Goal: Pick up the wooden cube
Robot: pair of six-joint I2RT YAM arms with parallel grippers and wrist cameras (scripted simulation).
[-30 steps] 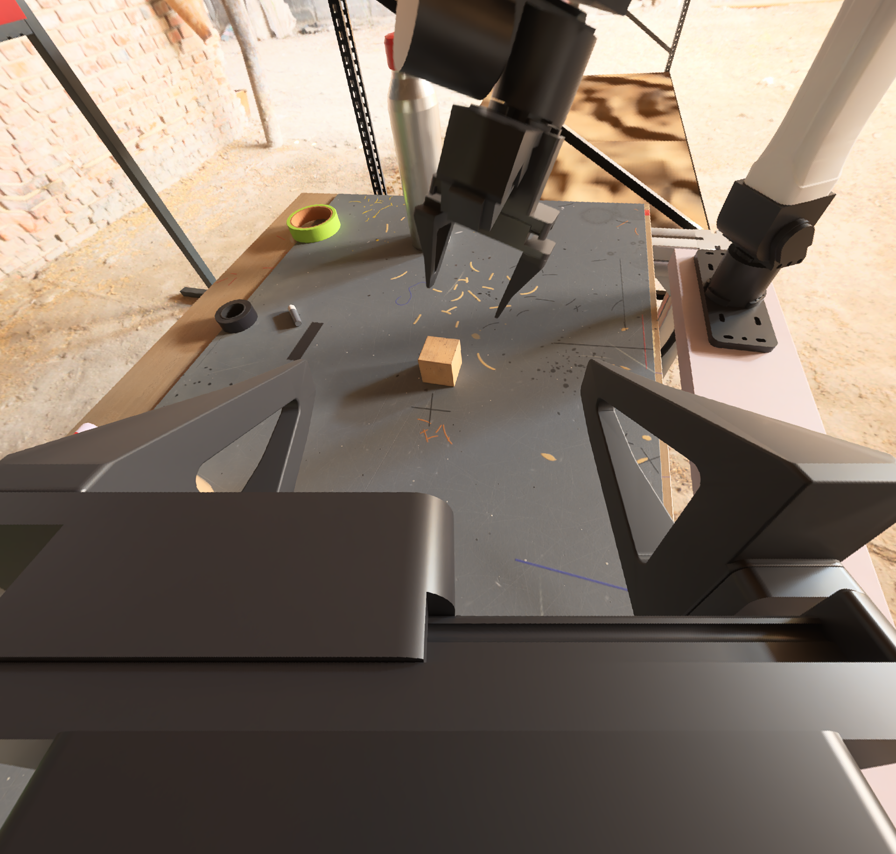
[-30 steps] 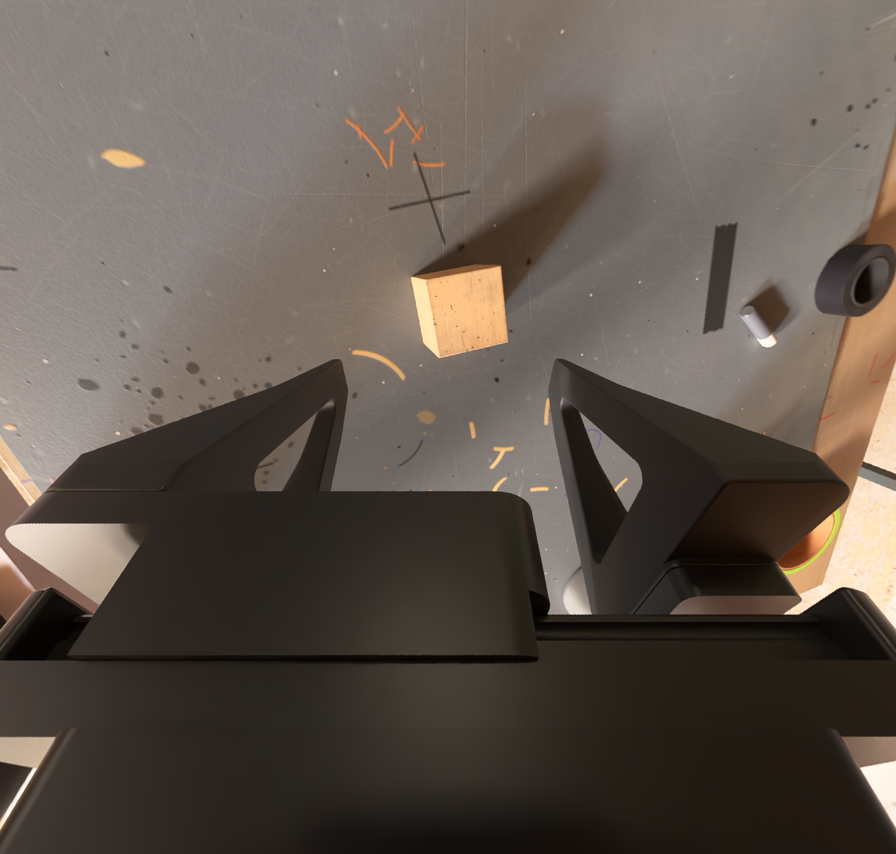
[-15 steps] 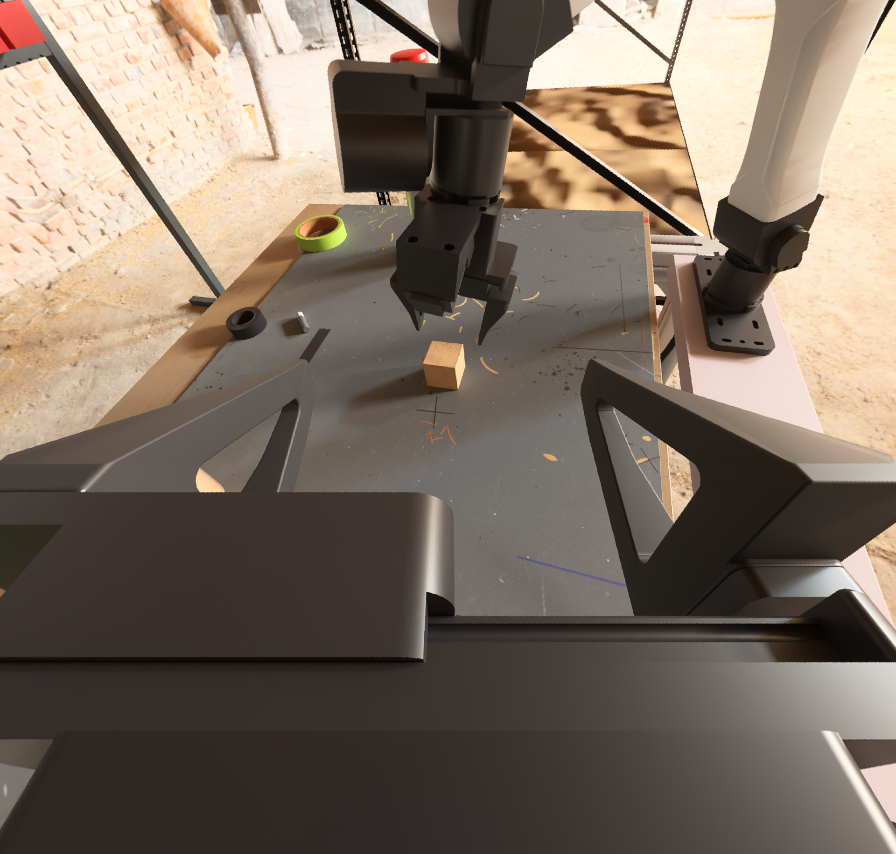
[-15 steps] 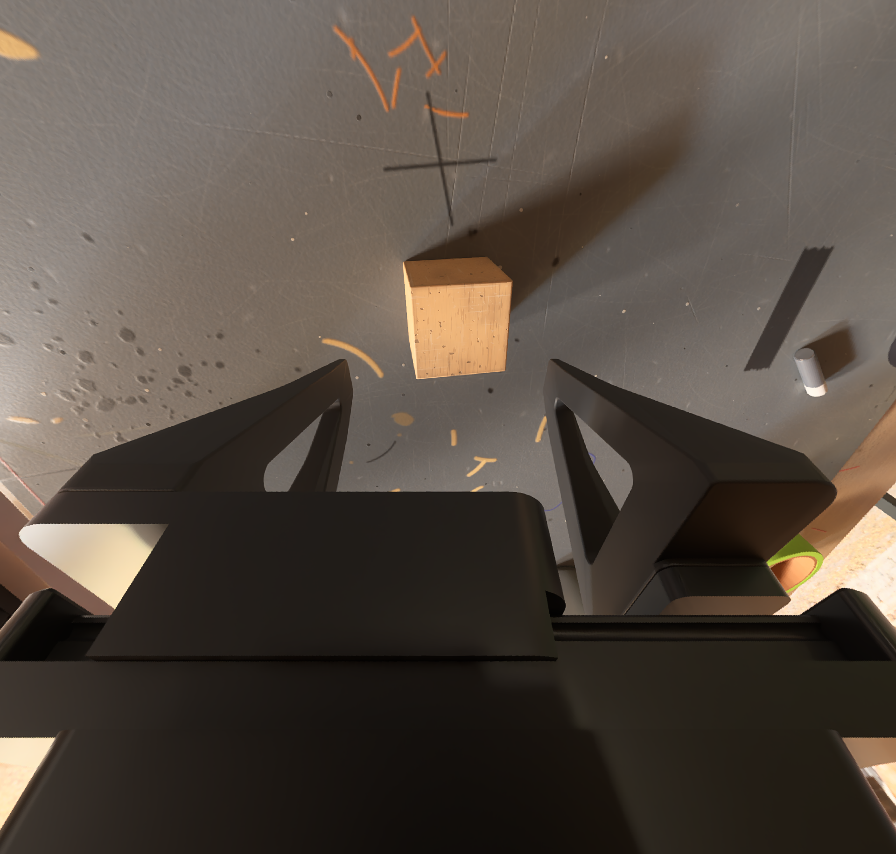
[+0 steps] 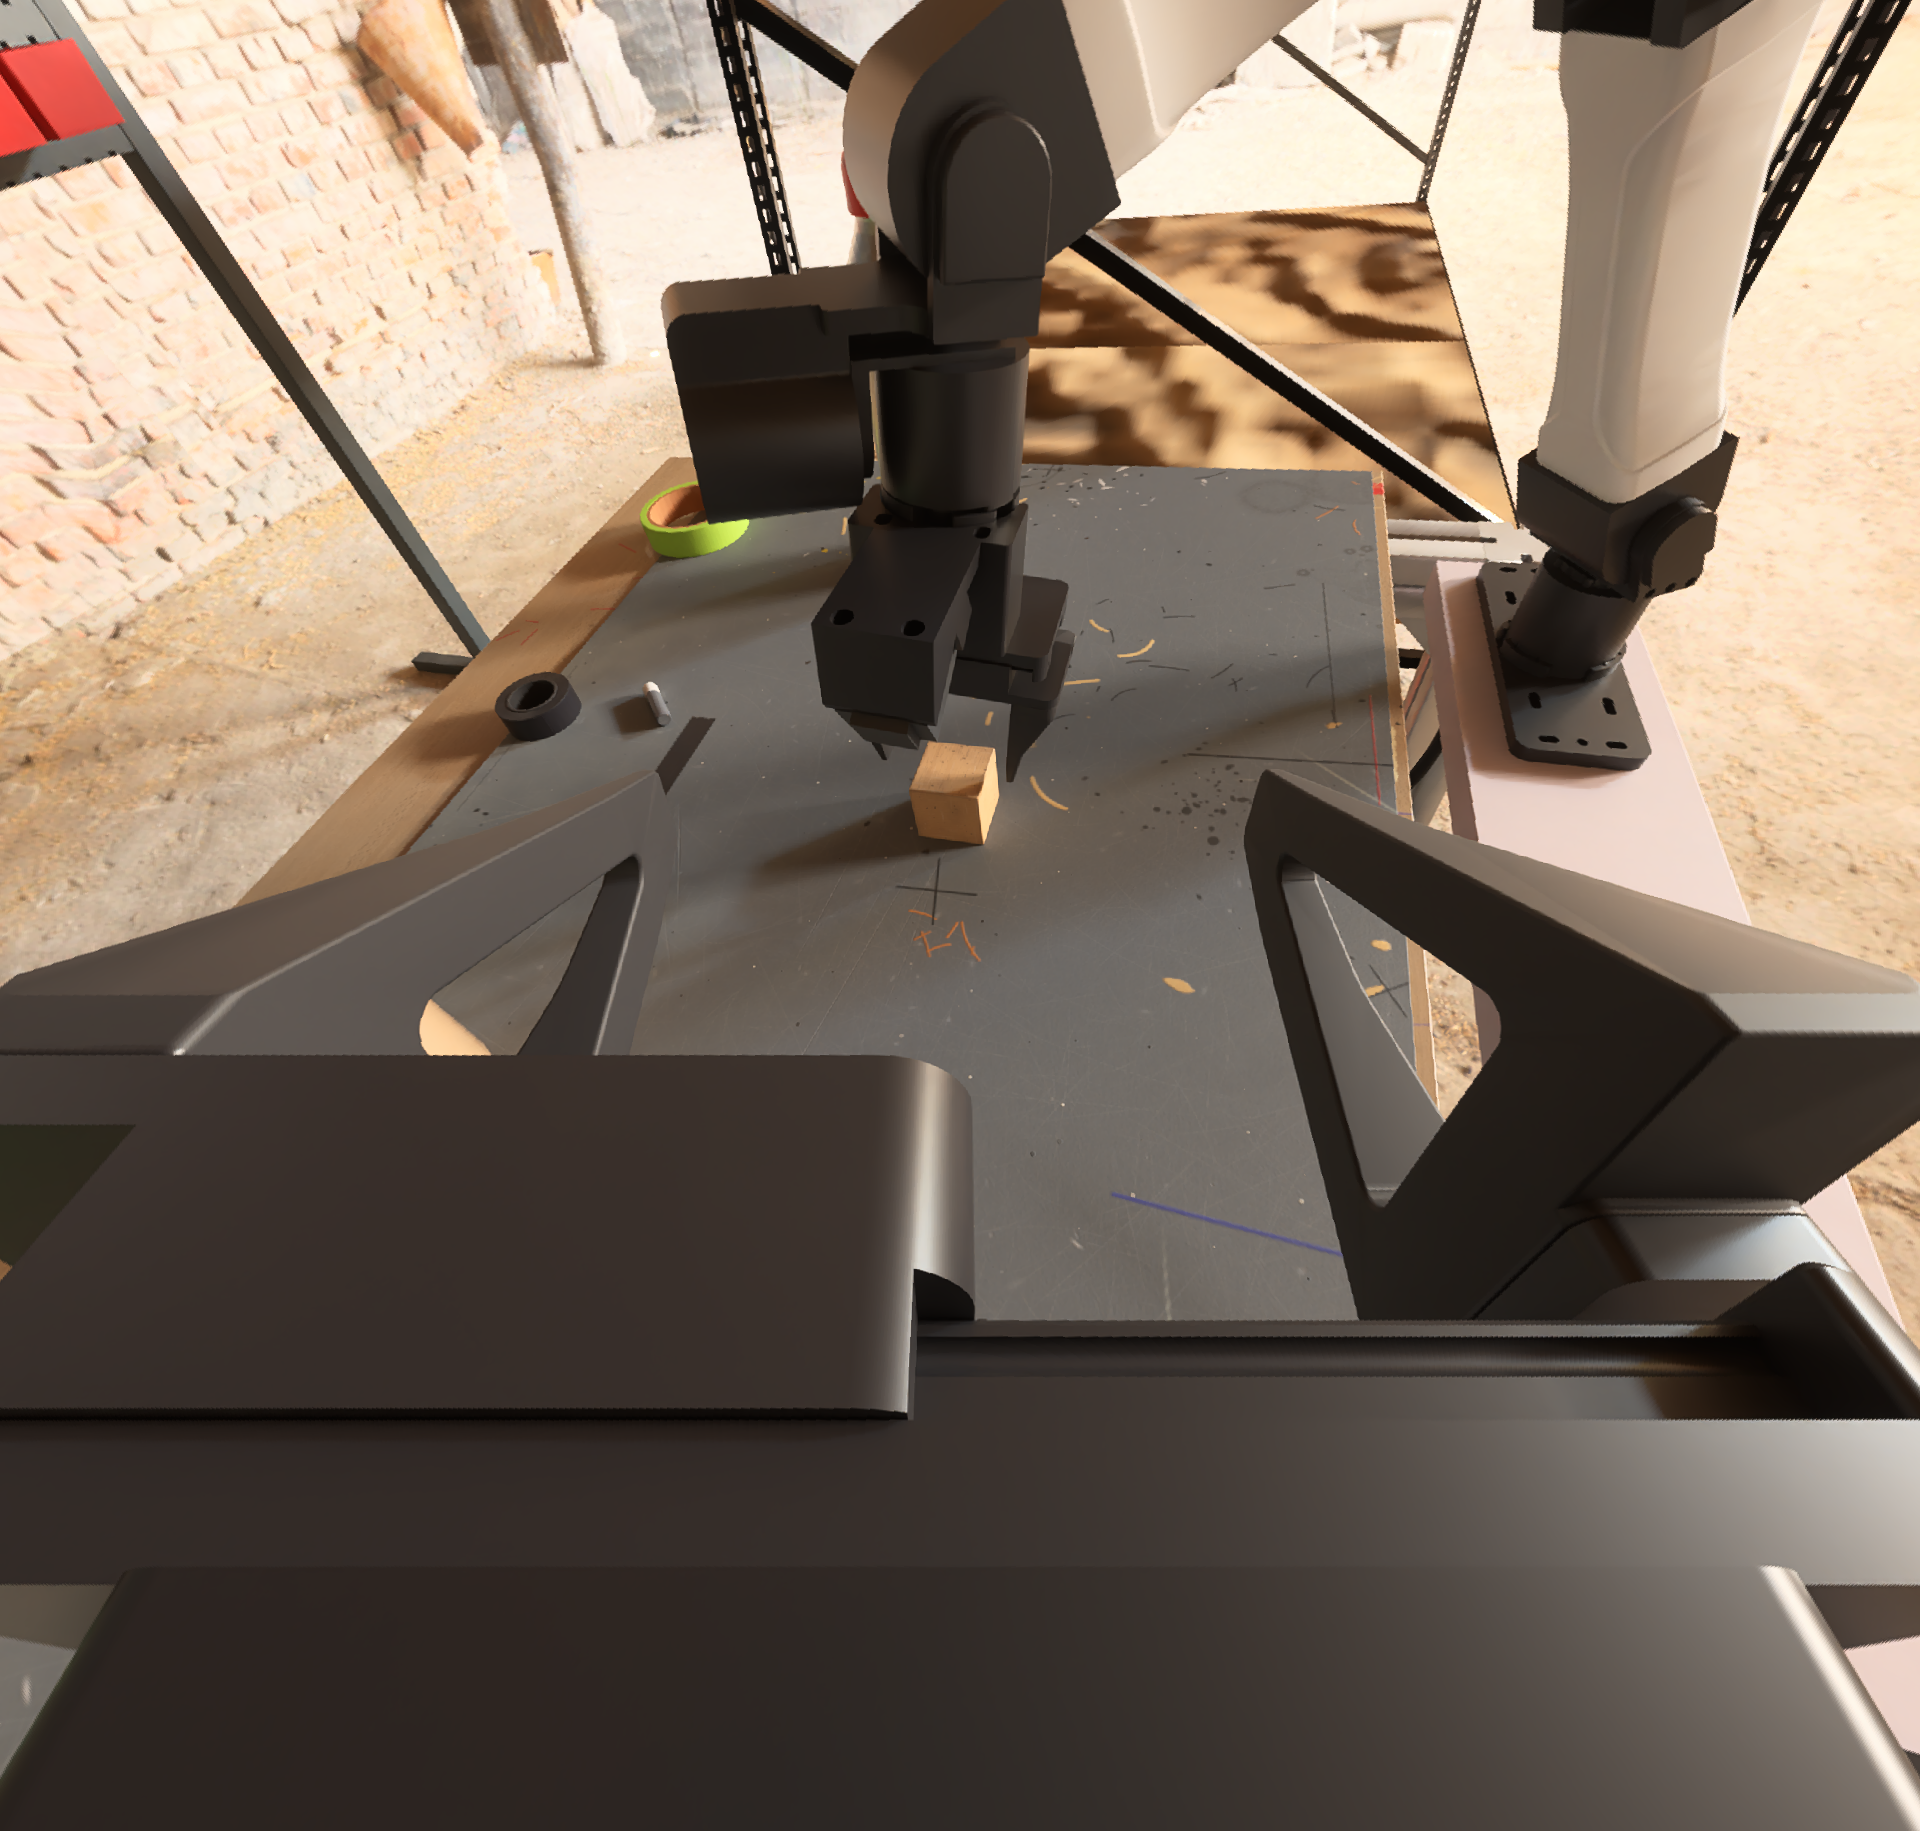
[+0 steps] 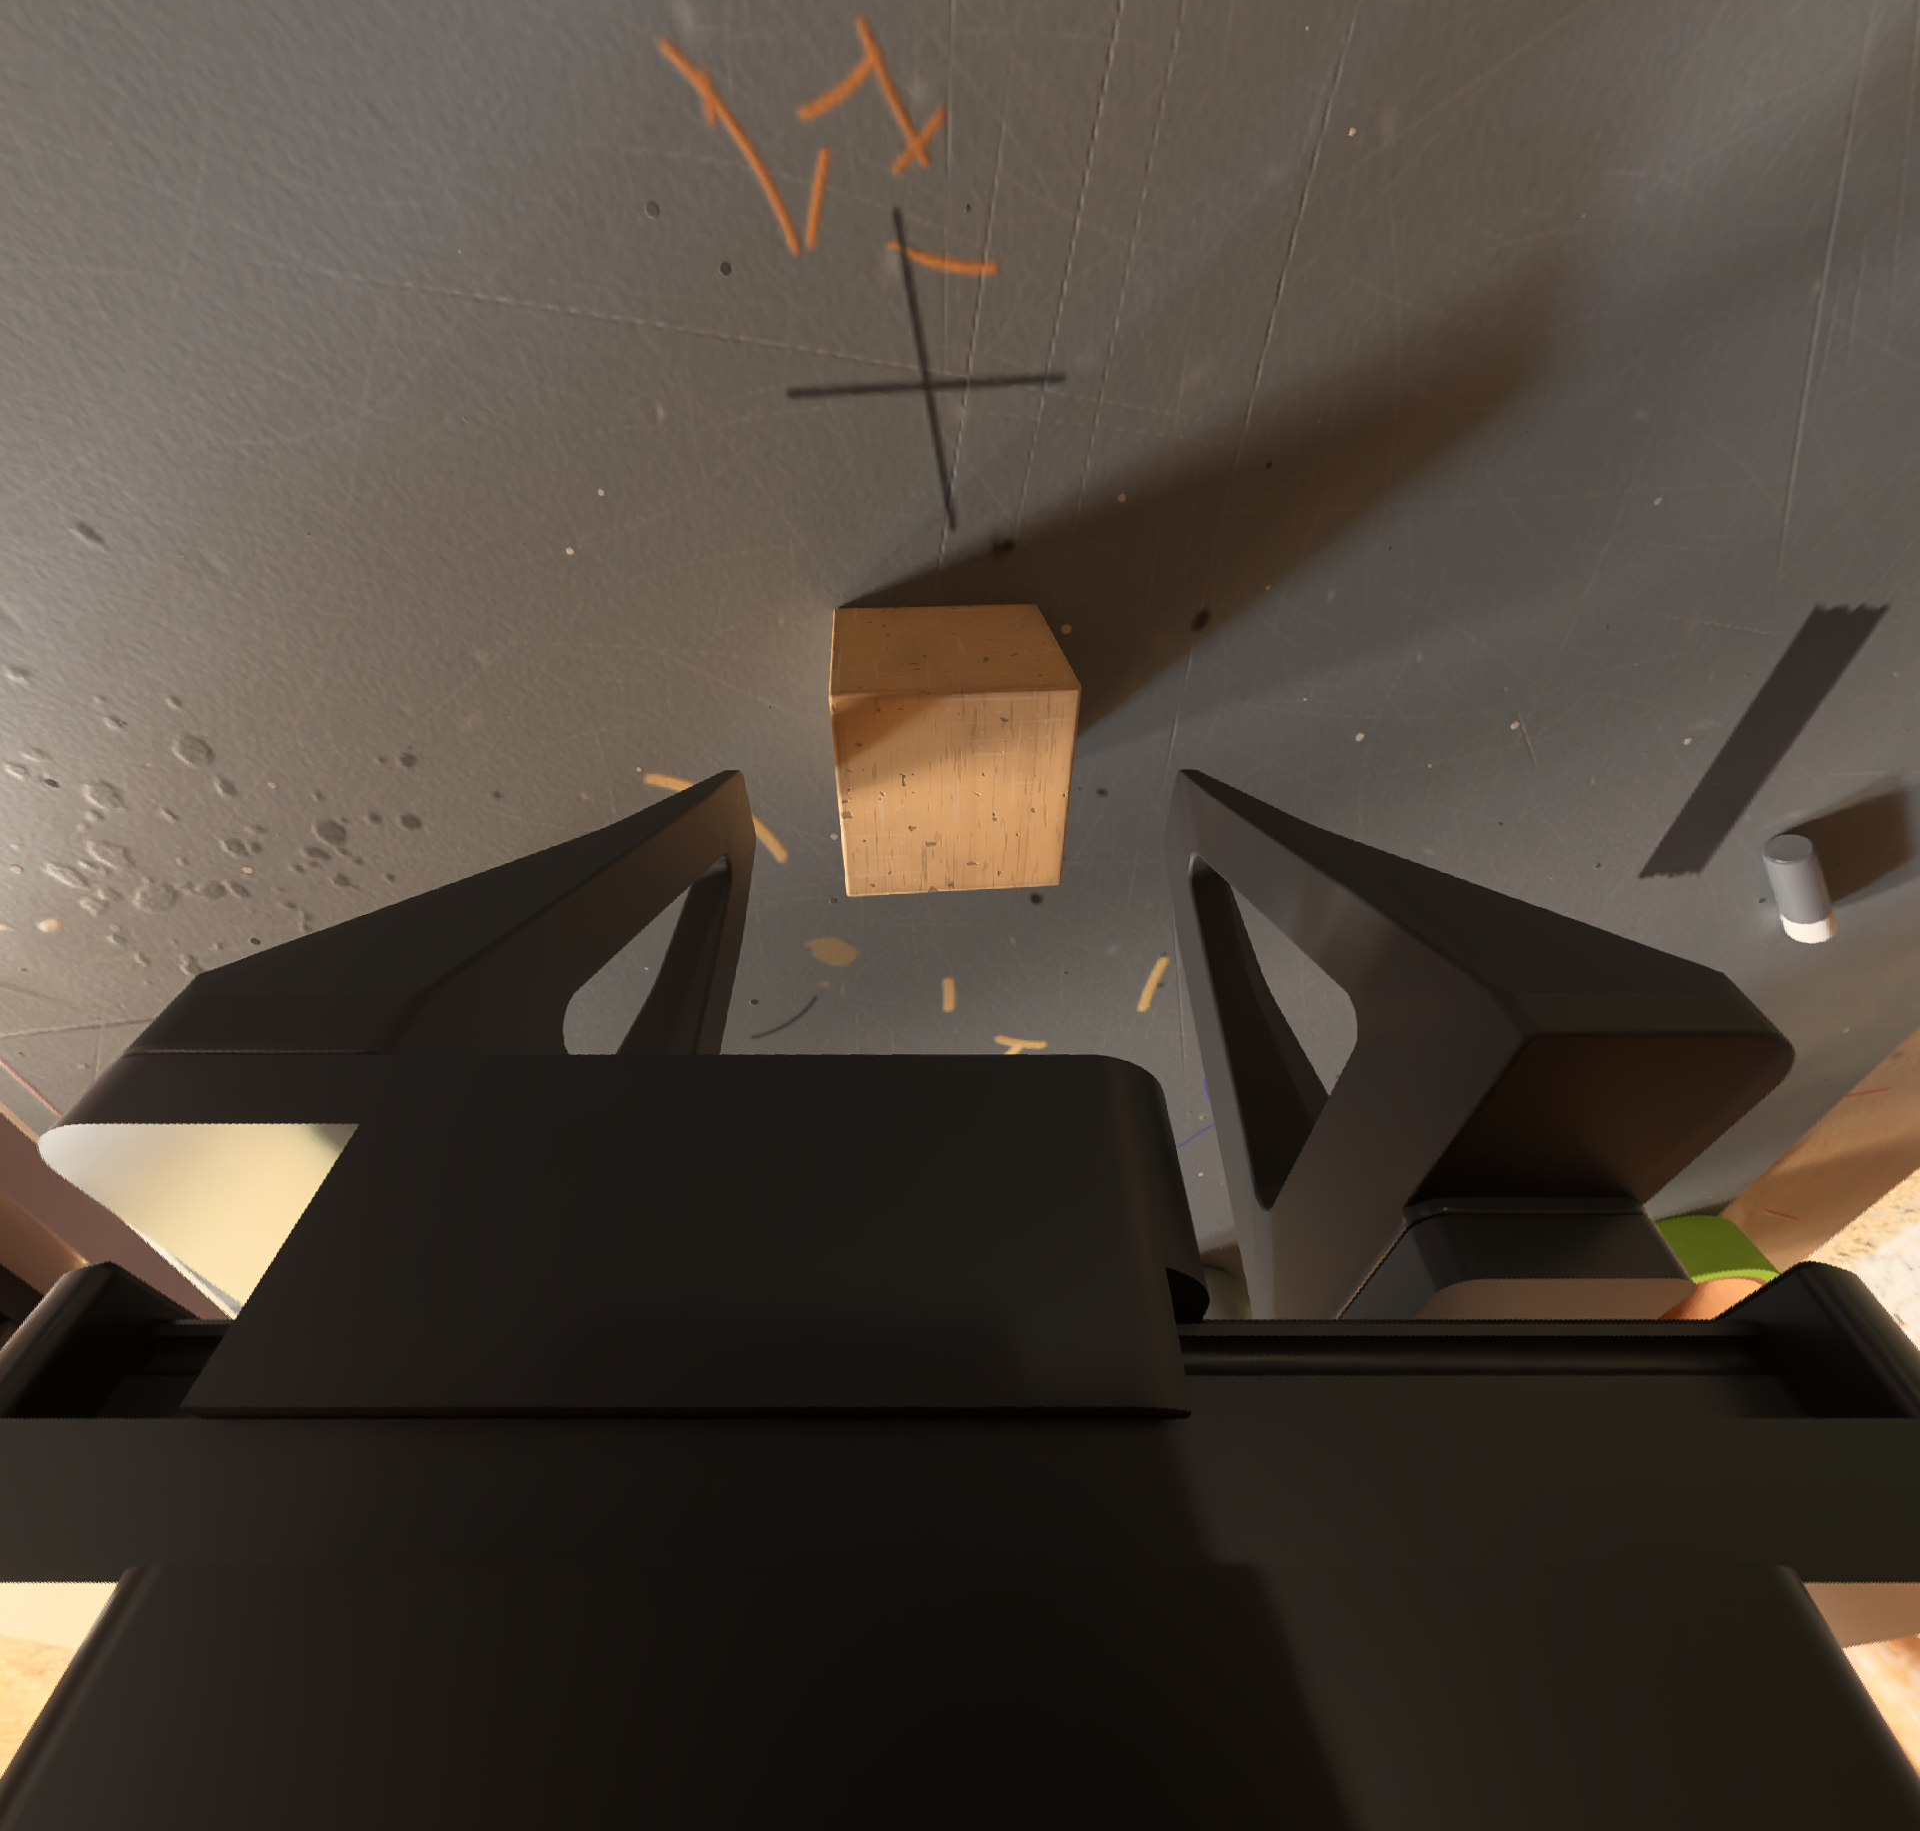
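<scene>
1. Your wooden cube [image 6: 951, 753] sits flat on the grey tabletop [image 5: 1091, 1054], near the middle, just short of a black cross mark [image 6: 925, 384] and some orange scribbles [image 6: 821, 150].
2. Right gripper [image 6: 956, 794] is over it now, fingers spread wide, one tip either side of the cube with clear gaps. Nothing is touching yet in the right wrist view.
3. From the left wrist view you see the same thing from across the table: the right gripper [image 5: 951, 742] points straight down, its fingertips at the level of the cube's top edge, straddling it.
4. Your left gripper [image 5: 956, 815] hangs back, well apart from the cube, jaws wide and empty.
5. Off to the side: a black tape roll [image 5: 537, 706] on the wooden edge strip, a small grey-and-white cylinder [image 6: 1797, 888] beside a dark strip of tape [image 6: 1766, 753], and a green tape roll [image 5: 691, 524] farther back (partly hidden behind the right arm's wrist).
</scene>
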